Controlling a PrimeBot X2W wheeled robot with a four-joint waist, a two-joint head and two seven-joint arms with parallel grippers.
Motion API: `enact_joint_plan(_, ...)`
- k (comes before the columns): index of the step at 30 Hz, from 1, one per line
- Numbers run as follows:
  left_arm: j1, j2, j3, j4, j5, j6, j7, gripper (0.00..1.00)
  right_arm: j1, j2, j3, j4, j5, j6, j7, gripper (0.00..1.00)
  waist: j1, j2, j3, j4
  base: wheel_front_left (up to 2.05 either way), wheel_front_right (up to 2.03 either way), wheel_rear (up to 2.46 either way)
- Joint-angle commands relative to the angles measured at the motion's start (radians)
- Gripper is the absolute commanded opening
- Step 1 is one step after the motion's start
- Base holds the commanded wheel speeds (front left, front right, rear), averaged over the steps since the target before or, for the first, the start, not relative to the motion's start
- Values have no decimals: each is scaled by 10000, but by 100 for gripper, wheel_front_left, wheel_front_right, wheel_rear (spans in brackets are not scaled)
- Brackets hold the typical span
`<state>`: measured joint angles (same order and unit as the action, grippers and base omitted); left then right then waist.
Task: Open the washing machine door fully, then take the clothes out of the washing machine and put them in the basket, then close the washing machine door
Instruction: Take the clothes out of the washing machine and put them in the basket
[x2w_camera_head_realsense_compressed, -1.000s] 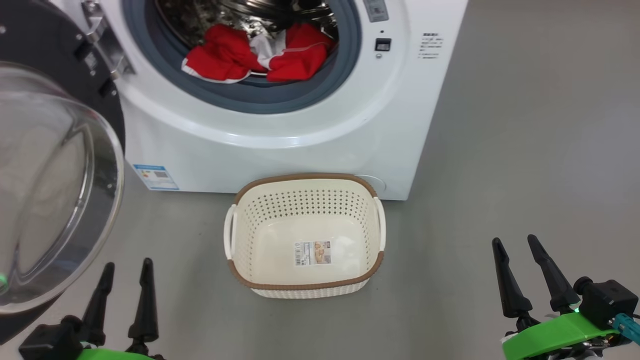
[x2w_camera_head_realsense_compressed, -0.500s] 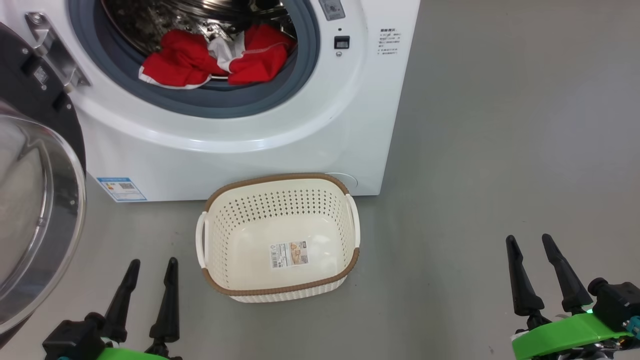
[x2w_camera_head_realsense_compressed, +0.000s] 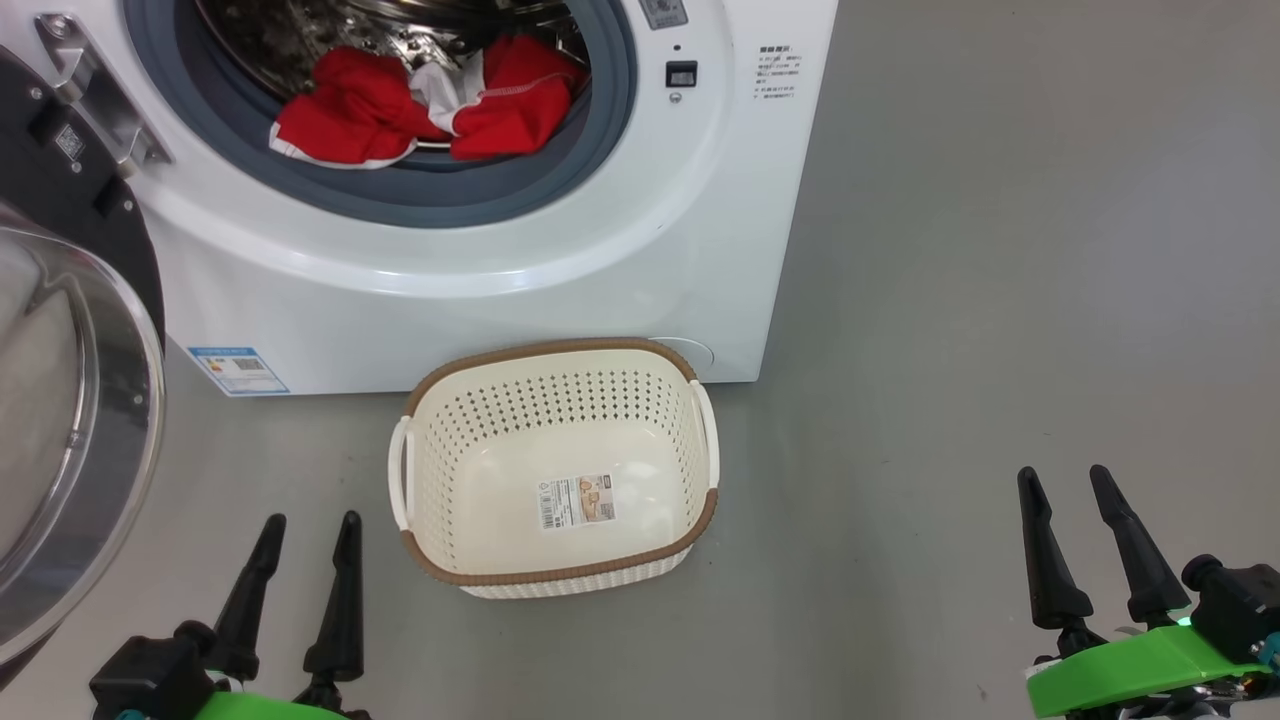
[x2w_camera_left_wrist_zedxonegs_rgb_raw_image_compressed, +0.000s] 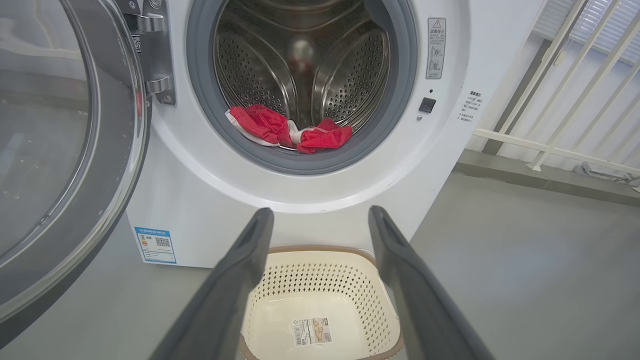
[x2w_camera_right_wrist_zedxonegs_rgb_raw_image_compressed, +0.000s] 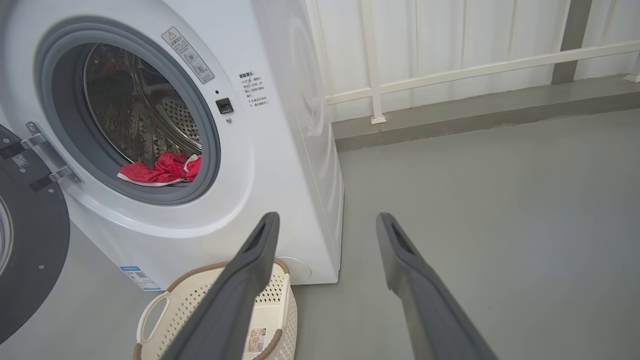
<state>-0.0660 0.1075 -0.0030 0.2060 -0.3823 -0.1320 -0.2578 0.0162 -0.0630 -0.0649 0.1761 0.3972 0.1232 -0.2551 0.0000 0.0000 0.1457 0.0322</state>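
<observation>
Looking down from my robot's head camera, I see a big white front-loading washing machine (x2w_camera_head_realsense_compressed: 480, 260) with its large round black-rimmed door (x2w_camera_head_realsense_compressed: 60, 400), a bulging clear glass window at its centre, swung wide to my left on a metal hinge (x2w_camera_head_realsense_compressed: 90, 95). Bright red, white-trimmed fabric clothes (x2w_camera_head_realsense_compressed: 420, 105) lie bunched at the front lip of the perforated steel drum (x2w_camera_left_wrist_zedxonegs_rgb_raw_image_compressed: 300, 60), resting against the grey rubber gasket (x2w_camera_head_realsense_compressed: 420, 195). A small cream-white perforated plastic basket (x2w_camera_head_realsense_compressed: 560, 348) with a brown woven-look rim sits on the grey floor (x2w_camera_head_realsense_compressed: 950, 300) just in front of the washer's base, a paper label (x2w_camera_head_realsense_compressed: 578, 500) on its bottom. My left gripper (x2w_camera_head_realsense_compressed: 312, 520) hovers low, just beside the basket's near left corner, its two long dark fingers spread apart and empty. My right gripper (x2w_camera_head_realsense_compressed: 1064, 472) hangs well off to the right of the basket over the floor, fingers likewise parted and empty.
</observation>
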Motion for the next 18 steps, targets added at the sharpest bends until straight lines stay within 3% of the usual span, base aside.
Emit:
enact_joint_plan(1, -303, 170, 283, -262, -41, 13, -40, 100, -124, -91, 163, -268, -84, 75, -67, 100, 0, 0, -4, 10, 0, 0, 0)
enact_joint_plan(12, -351, 163, 281, -431, -42, 13, -40, 100, -180, -88, 205, -263, -96, 75, -67, 100, 0, 0, 74, 49, 1, -1, 0)
enact_joint_plan(18, -363, 182, 226, -571, -81, 13, -40, 100, -206, -81, 239, -277, -80, 75, -67, 100, 0, 0, 117, 68, 61, -61, 0)
